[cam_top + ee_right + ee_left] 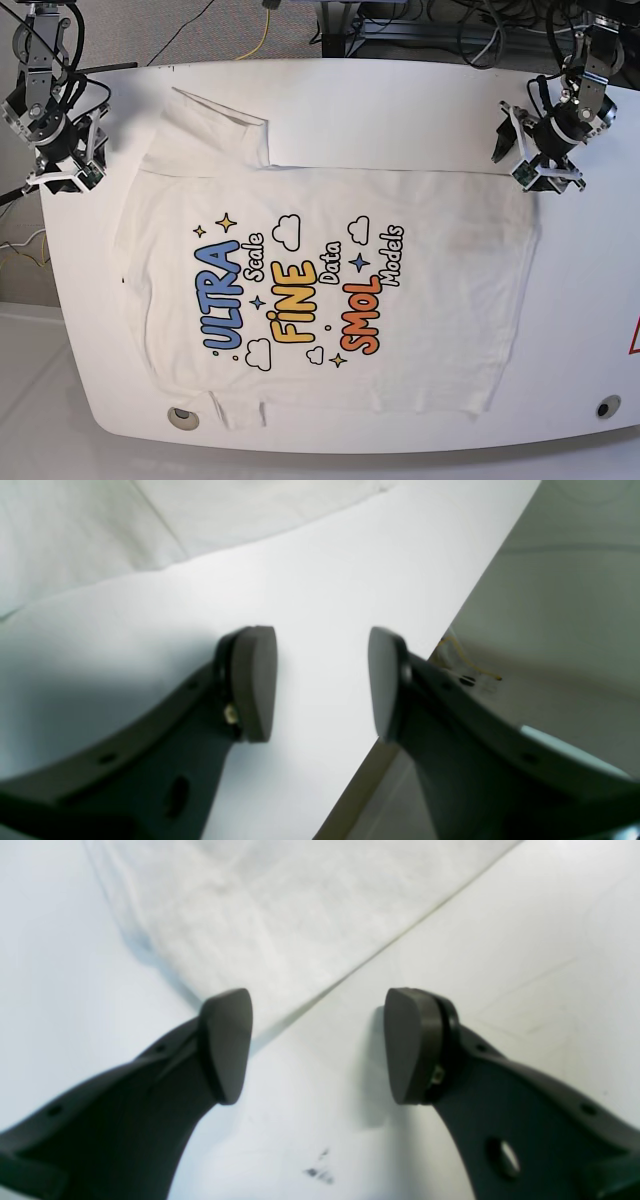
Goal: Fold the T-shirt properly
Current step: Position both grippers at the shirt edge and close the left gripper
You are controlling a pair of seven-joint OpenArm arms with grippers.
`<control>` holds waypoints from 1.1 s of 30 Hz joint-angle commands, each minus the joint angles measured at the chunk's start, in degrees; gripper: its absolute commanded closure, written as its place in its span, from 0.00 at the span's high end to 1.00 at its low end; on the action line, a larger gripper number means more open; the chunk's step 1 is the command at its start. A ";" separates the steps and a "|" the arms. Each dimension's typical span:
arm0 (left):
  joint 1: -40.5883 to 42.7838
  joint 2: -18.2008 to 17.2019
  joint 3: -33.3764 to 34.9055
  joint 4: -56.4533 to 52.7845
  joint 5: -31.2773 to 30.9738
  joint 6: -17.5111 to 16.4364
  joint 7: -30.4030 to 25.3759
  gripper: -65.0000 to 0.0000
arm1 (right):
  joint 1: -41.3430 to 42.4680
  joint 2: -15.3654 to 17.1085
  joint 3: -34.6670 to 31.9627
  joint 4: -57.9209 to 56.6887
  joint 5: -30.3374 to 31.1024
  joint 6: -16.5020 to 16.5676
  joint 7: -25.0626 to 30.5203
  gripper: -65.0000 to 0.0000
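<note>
You have the table (400,100) nearly covered by the T-shirt (330,290), print side up, spread across the middle of the base view, collar end at frame left, hem at frame right. One sleeve sticks out, unfolded, at upper left. Judged from this, no grasp has begun.

Left gripper (317,1045): pads apart, nothing between, hanging over the hem corner at upper right of the base view. Lower it onto that edge and pinch both layers.

Right gripper (322,682): pads also apart and empty, out by the table edge at upper left; bring it inward to the shoulder first.

Cloth looks soft, lightly creased; the blue, yellow and orange lettering stays readable.
</note>
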 commanded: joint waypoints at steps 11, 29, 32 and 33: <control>0.03 -1.45 0.10 1.76 -1.33 0.24 -0.82 0.59 | 1.65 1.36 0.36 -0.50 0.55 -0.40 1.80 0.44; -0.47 4.26 0.22 2.26 -5.10 0.53 2.81 0.58 | 4.01 1.01 -0.70 -0.40 0.42 -0.40 0.58 0.44; -0.61 5.05 0.24 2.32 -4.94 0.68 3.09 0.57 | 4.22 1.06 -0.74 -0.47 0.33 -0.40 0.44 0.44; -0.67 5.25 0.22 2.29 -4.88 0.72 3.13 0.57 | 4.35 1.07 -0.81 -0.54 0.32 -0.40 0.40 0.44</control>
